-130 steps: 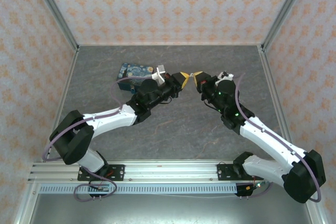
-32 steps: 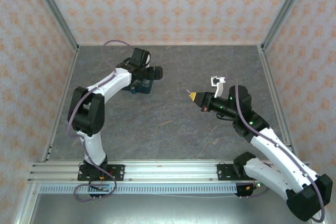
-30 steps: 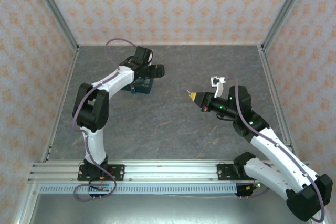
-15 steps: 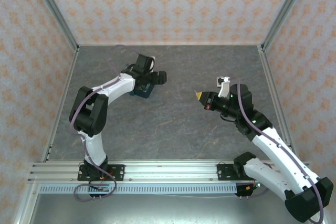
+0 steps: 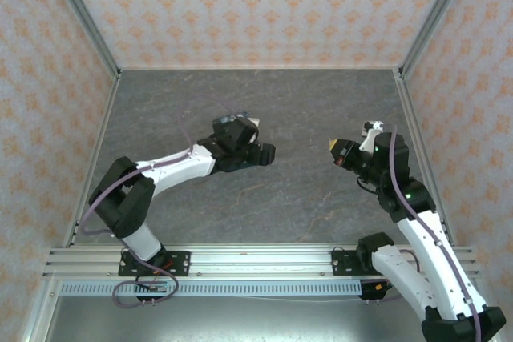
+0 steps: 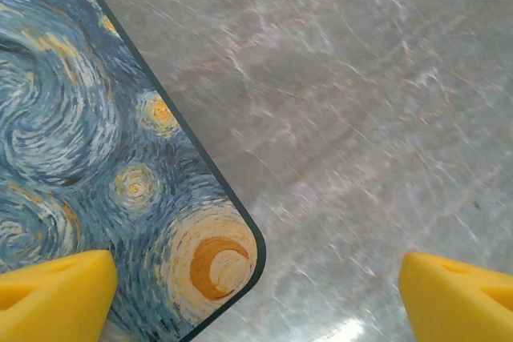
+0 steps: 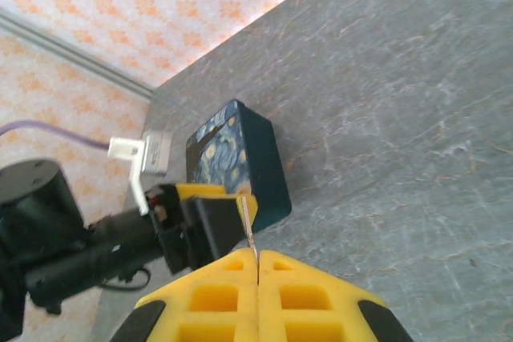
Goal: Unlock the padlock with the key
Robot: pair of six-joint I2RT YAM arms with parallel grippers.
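Two yellow-fingered tools, left gripper and right gripper, over veined grey tabletop.
Right pinches thin silvery key; left gapes wide above round-cornered Starry-Night tin.

Item noted: one rectangular tin box with a blue Starry-Night painted lid, lying flat on the grey marbled stone-pattern surface. The lid carries swirls and yellow-orange discs, with a crescent at its rounded corner. From the right wrist view the tin shows dark teal side walls and sits well out from the wall. Cream wallpaper with an orange motif encloses three sides, framed by aluminium corner posts. A slotted aluminium rail runs along the near edge.
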